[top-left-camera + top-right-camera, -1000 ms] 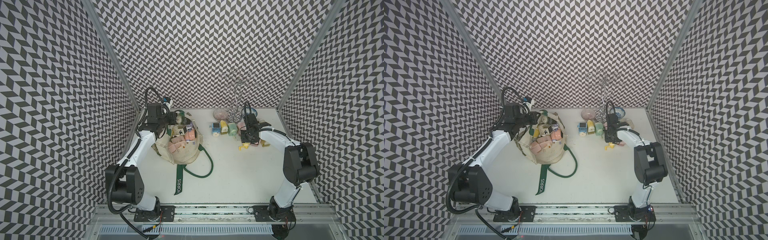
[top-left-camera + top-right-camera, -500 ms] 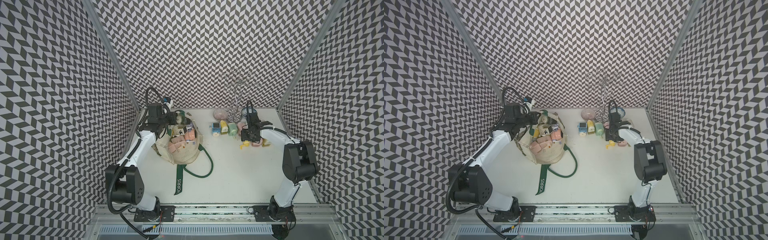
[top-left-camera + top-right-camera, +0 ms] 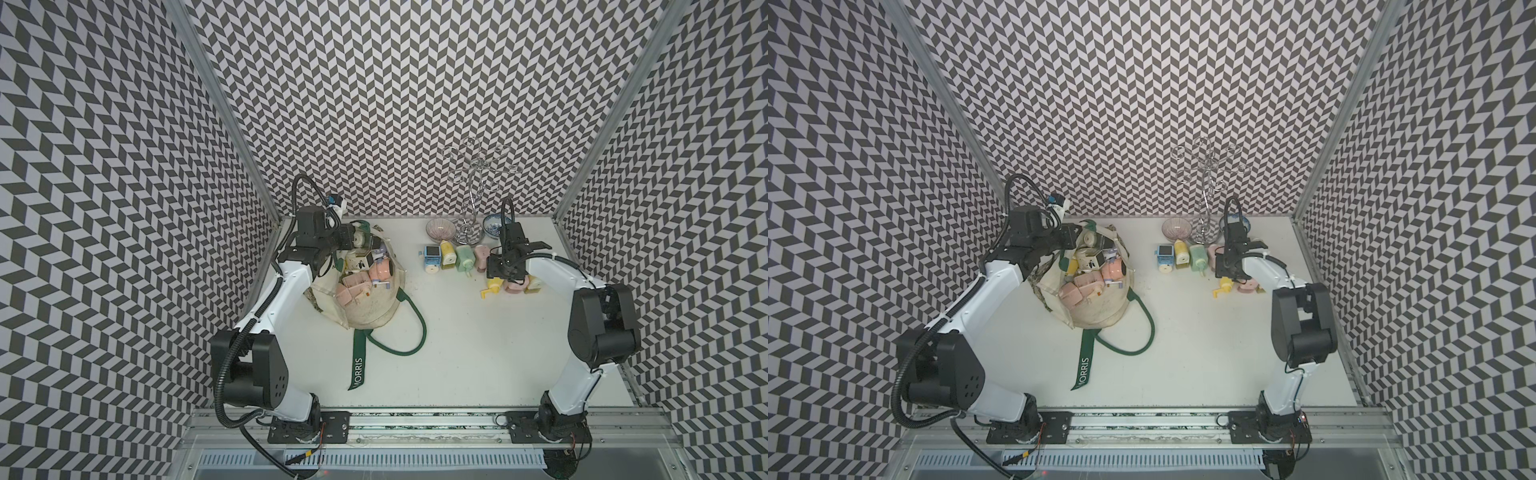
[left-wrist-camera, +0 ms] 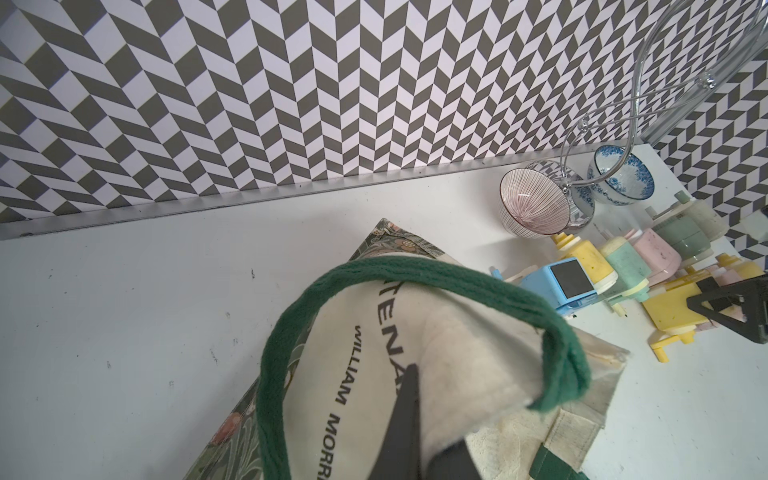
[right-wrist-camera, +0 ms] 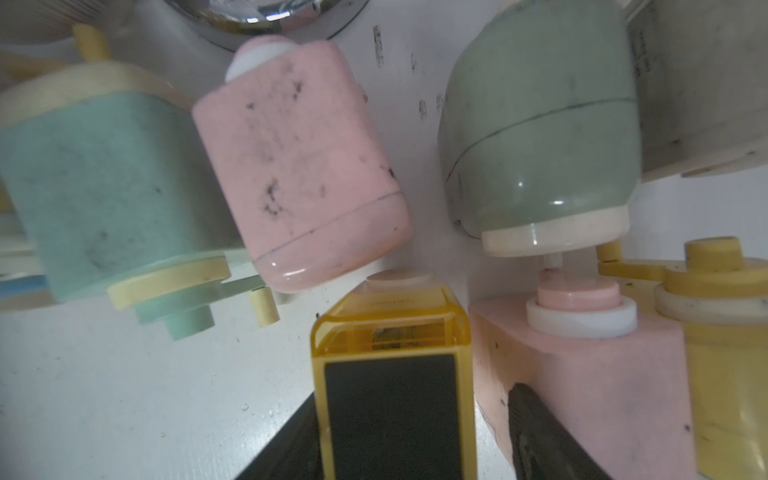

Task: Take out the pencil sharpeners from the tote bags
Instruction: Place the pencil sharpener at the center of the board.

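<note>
Sharpeners (image 3: pixel 353 284): heaped in bag (image 3: pixel 370 311) mouth, long axes mixed.
Left gripper (image 3: pixel 351 243): clamped on bag rim at 11 o'clock.
Right gripper (image 5: pixel 415 440): jaws apart astride yellow sharpener (image 5: pixel 390 332) outside bag. Bag lies at its 9 o'clock, well apart; likely the picking arm.

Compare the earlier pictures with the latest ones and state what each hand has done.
The right hand opened, letting go of the yellow sharpener, which now rests on the table between its jaws. The left hand stayed shut on the tote bag; nothing else visibly moved.
</note>
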### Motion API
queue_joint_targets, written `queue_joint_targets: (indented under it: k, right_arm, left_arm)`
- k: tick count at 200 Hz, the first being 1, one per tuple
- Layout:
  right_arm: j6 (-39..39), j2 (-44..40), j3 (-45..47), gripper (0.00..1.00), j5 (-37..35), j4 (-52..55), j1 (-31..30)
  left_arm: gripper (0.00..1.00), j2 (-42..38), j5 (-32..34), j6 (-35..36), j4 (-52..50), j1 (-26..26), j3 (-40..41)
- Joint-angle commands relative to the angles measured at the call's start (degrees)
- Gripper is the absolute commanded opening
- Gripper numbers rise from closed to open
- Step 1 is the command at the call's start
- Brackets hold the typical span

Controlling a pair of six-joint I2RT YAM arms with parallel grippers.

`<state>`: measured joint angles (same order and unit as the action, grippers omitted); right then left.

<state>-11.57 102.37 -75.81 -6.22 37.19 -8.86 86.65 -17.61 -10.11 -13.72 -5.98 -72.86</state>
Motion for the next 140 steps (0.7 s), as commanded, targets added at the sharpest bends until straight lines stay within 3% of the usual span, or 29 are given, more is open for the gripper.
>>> queue_joint_targets:
  k: [1, 77, 108, 140]
  right_arm:
    - [-0.82, -2.78, -0.83, 0.66, -1.05, -2.04, 0.57]
    - [-0.78, -2.85, -0.66, 0.54, -2.86, -2.24, 0.55]
    - [-0.81, -3.08, -0.77, 0.53, -4.5, -2.0, 0.59]
    - [-0.85, -5.99, -0.13, 0.55, -0.96, -3.35, 0.48]
  left_arm:
    - [0.0, -1.49, 0.33, 0.43, 0.0, -0.15, 0.17]
    - [0.0, -1.3, 0.35, 0.35, -0.13, -0.26, 0.08]
    - [0.0, -1.23, 0.44, 0.36, -0.08, -0.37, 0.08]
    - [0.0, -1.15, 0.54, 0.4, -0.13, -0.4, 0.09]
